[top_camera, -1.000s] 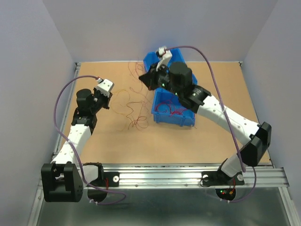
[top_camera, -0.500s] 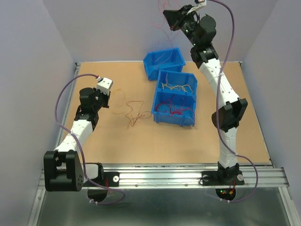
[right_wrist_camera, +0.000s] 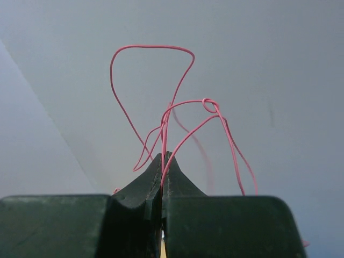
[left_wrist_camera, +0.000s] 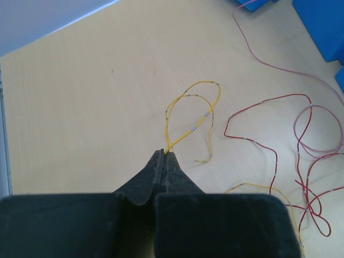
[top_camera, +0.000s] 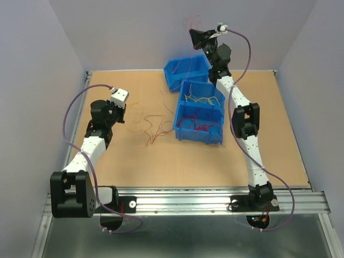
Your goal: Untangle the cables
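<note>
Since a second ago my right arm has swung from high over the bins to above the far edge of the table (top_camera: pixel 161 161), and over the last half second it has folded lower. My left arm has barely shifted.

Right gripper (right_wrist_camera: pixel 163 156): jaws pressed together, pinching a pink cable (right_wrist_camera: pixel 153 46). The cable rises from the tips in several loose loops with a small knot on one strand, seen against the grey wall. In the top view the gripper hangs in the air above the back bin (top_camera: pixel 174 80), clear of the table.

Left gripper (left_wrist_camera: pixel 163 153): jaws closed on the end of a yellow cable (left_wrist_camera: pixel 201 82). Its loop hangs in the air just ahead of the tips.

Red cables (left_wrist_camera: pixel 279 97): loose and overlapping on the table to the right of the yellow loop, between my left gripper and the bins. One pink strand runs across the table toward the bins.

Middle bin (top_camera: pixel 185 86): holds yellowish cables. Near bin (top_camera: pixel 196 137): holds red cables. The three bins sit touching in a row at the table's far centre.
</note>
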